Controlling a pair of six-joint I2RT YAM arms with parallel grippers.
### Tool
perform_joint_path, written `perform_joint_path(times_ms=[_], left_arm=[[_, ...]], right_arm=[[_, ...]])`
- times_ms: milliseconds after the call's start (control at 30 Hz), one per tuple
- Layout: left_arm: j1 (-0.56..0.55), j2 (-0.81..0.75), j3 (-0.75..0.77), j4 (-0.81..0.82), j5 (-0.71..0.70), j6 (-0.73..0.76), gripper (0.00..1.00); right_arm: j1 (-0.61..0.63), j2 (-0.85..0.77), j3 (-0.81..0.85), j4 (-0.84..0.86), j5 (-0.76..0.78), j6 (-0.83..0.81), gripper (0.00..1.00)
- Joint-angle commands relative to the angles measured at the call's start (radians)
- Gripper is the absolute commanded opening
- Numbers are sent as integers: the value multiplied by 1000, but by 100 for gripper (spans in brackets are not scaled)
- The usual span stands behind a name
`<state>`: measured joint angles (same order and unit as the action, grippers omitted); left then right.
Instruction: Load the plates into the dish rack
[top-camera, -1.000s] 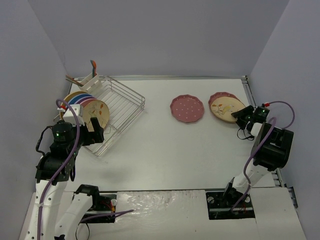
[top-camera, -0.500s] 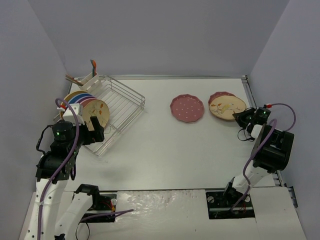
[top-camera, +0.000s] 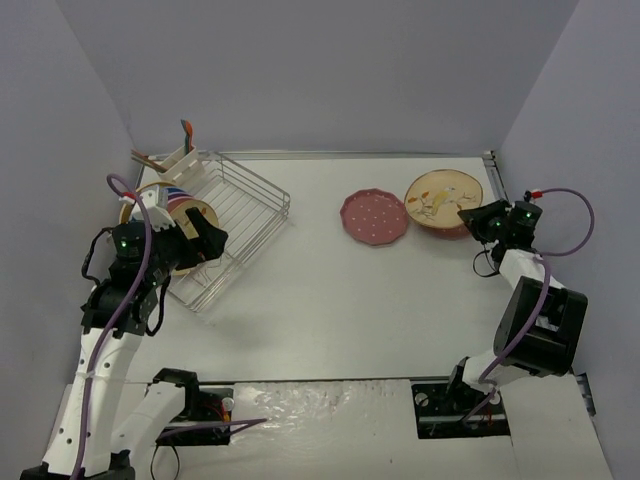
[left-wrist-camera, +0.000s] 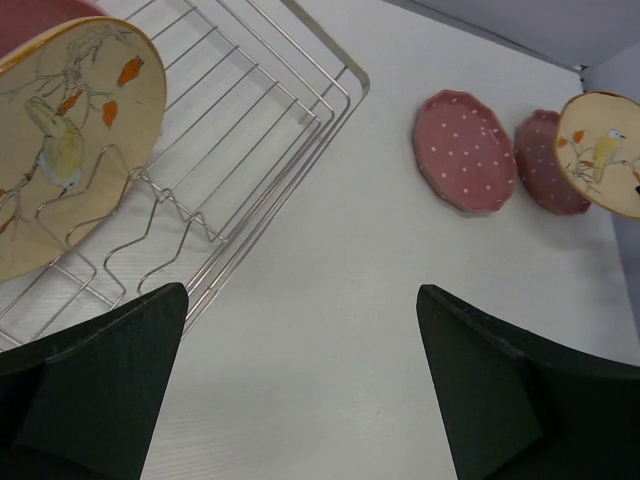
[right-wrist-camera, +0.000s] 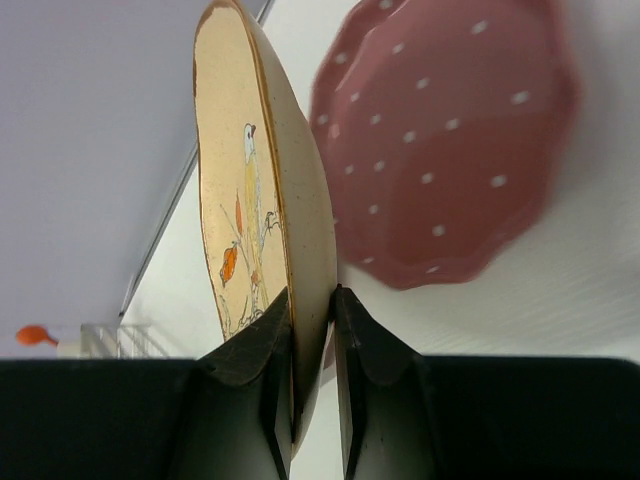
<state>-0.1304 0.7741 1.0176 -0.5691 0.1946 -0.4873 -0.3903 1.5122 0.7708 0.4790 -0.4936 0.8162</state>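
My right gripper (top-camera: 472, 221) (right-wrist-camera: 312, 300) is shut on the rim of a cream floral plate (top-camera: 442, 201) (right-wrist-camera: 258, 190) and holds it tilted up above the table. A dark-pink dotted plate (top-camera: 374, 217) (left-wrist-camera: 465, 150) lies flat to its left. A second dark-pink plate (left-wrist-camera: 545, 160) lies under the lifted one, and one dotted plate shows in the right wrist view (right-wrist-camera: 450, 140). The dish rack (top-camera: 245, 205) (left-wrist-camera: 250, 130) stands at the left with a cream floral plate (top-camera: 190, 226) (left-wrist-camera: 70, 140) and coloured plates (top-camera: 163, 195) upright in it. My left gripper (top-camera: 208, 240) (left-wrist-camera: 300, 400) is open and empty beside the rack.
A white utensil caddy (top-camera: 180, 158) with utensils sits at the rack's far corner. Grey walls close the table on the left, back and right. A metal rail (top-camera: 494, 185) runs along the right edge near my right arm.
My right gripper has lifted the cream floral plate off the dark-pink plate and swung it back and left, tilting it up. My left arm has moved slightly right and forward.
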Motion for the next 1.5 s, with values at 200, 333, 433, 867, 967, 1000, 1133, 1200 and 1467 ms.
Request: perform_joint_path(times_ms=[200, 333, 433, 867, 967, 1000, 1133, 1200, 1467], left_arm=[[-66, 75, 29, 353, 143, -257, 97], [-114, 131, 38, 407, 146, -296, 97], [-148, 165, 32, 455, 150, -335, 97], [-213, 281, 35, 438, 192, -457, 91], [-213, 291, 23, 445, 207, -488, 87], [-213, 292, 20, 447, 211, -498, 86], [-213, 285, 7, 472, 221, -520, 80], [-213, 278, -3, 493, 220, -541, 66], [-213, 265, -55, 556, 236, -607, 23]], right_arm=[[301, -136, 162, 101, -222, 97, 0], [481, -147, 170, 167, -261, 155, 0], [617, -134, 176, 232, -282, 190, 0], [803, -72, 173, 499, -335, 294, 0], [811, -69, 176, 508, -342, 292, 0], [813, -70, 178, 510, -343, 290, 0], [818, -70, 183, 517, -352, 288, 0], [818, -74, 177, 518, -349, 285, 0], [818, -63, 158, 544, -351, 294, 0]])
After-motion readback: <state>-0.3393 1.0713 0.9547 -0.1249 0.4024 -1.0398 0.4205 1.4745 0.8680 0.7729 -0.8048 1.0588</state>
